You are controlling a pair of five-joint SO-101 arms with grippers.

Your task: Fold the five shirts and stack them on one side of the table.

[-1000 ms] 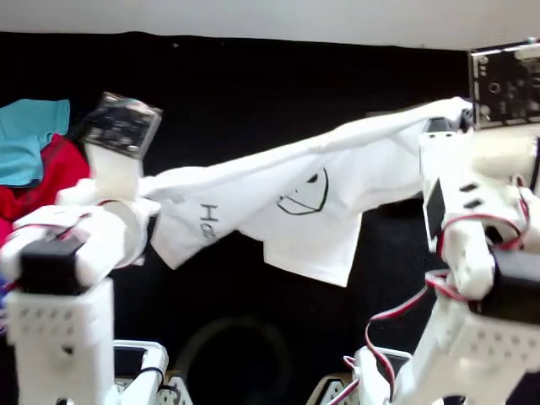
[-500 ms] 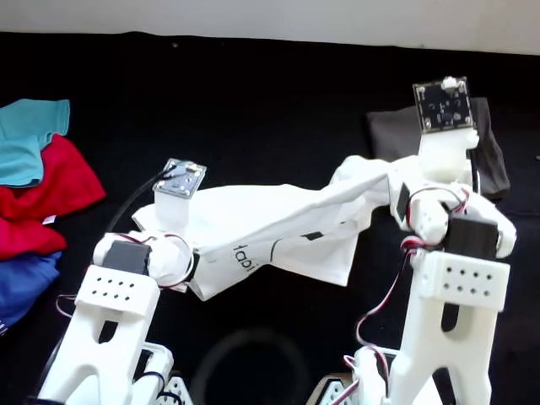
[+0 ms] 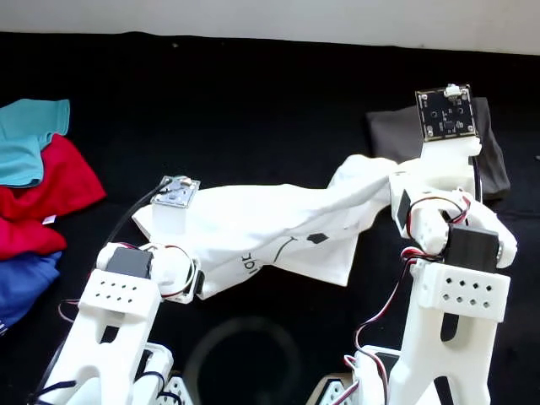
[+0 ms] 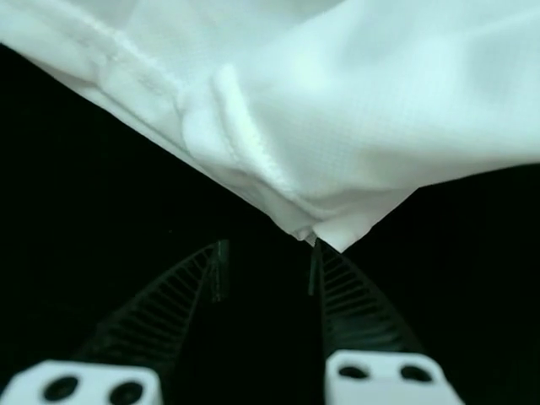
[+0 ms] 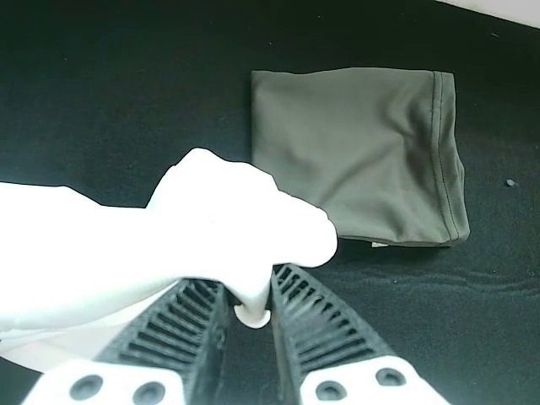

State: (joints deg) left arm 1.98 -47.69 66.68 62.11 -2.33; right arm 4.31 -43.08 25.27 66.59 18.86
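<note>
A white shirt (image 3: 278, 224) with black marks lies stretched low over the black table (image 3: 253, 101) between the two arms. Its hemmed corner (image 4: 325, 232) hangs just past my left gripper (image 4: 267, 253), which is open with nothing between its fingers. My right gripper (image 5: 249, 291) is shut on a bunched fold of the white shirt (image 5: 236, 228) at the shirt's right end. Just beyond the right gripper, a folded grey shirt (image 5: 354, 152) lies flat at the table's far right (image 3: 392, 135).
A heap of unfolded shirts sits at the table's left edge: teal (image 3: 29, 135) at the back, red (image 3: 51, 194) in the middle, blue (image 3: 21, 283) nearest. Both arm bases stand at the front edge.
Both arms came down from a raised, spread pose and the white shirt sank with them toward the table. The left end of the shirt is no longer held taut.
</note>
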